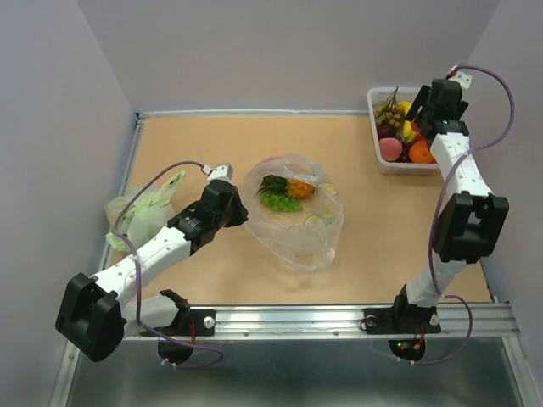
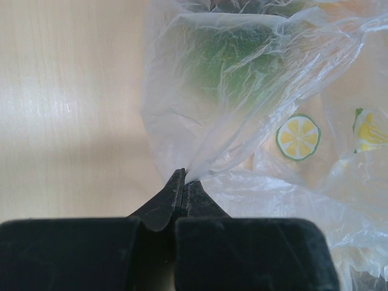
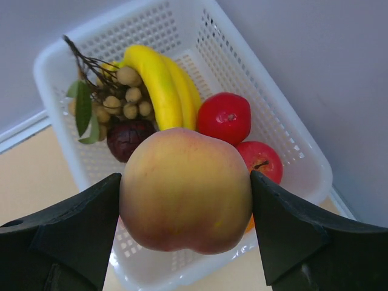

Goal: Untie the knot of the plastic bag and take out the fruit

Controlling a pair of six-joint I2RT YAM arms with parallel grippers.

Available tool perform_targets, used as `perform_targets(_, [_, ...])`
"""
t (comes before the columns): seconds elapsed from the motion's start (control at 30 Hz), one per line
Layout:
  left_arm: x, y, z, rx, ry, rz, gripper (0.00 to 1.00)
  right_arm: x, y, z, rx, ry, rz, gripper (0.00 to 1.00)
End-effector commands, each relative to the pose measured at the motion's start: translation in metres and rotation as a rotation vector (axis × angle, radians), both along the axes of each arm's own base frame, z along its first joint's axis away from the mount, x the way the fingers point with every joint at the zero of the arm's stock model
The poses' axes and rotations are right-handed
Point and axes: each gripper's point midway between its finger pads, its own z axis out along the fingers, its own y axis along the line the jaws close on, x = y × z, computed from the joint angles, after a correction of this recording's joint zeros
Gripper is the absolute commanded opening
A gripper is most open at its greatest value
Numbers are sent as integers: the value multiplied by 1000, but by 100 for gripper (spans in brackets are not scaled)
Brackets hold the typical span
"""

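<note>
The clear plastic bag [image 1: 297, 222] lies mid-table with a small pineapple [image 1: 299, 188] and green fruit inside. My left gripper [image 1: 238, 214] is at its left edge. In the left wrist view that gripper [image 2: 183, 176] is shut on a pinch of the bag's film [image 2: 242, 91], drawn to a point at the tips. The knot is not visible. My right gripper [image 1: 420, 120] hangs over the white basket [image 1: 374, 127]. In the right wrist view it [image 3: 185, 179] is shut on a pink-yellow peach [image 3: 185, 200] above the basket's near rim.
The basket [image 3: 42, 73] stands in the far right corner against the walls and holds a banana [image 3: 160, 85], red fruits [image 3: 224, 116], a dark fruit and a brown bunch. A pale green bag [image 1: 148, 208] lies at the table's left edge.
</note>
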Motion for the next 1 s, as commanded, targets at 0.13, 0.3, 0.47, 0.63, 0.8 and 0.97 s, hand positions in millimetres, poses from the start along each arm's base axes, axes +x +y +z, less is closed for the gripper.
perform_targets(0.13, [-10, -5, 8, -61, -7, -27, 0, 49, -32, 28, 35, -132, -82, 100])
perform_targets(0.3, [-14, -1, 9, -65, -19, -25, 0, 38, -6, 60, 59, -182, 54, 100])
perform_targets(0.47, [-11, -1, 11, -62, -35, -23, 0, -2, 77, 60, 145, -163, 356, 100])
perform_targets(0.63, [-4, -3, 18, -52, -49, -21, 0, -74, 237, 47, 105, -126, 769, 97])
perform_targets(0.8, [0, -6, 15, -37, -34, -26, 0, -166, 352, 37, 48, -118, 1110, 95])
perform_targets(0.97, [0, -7, 12, -19, -18, -27, 0, -221, 403, 24, -134, -117, 1337, 95])
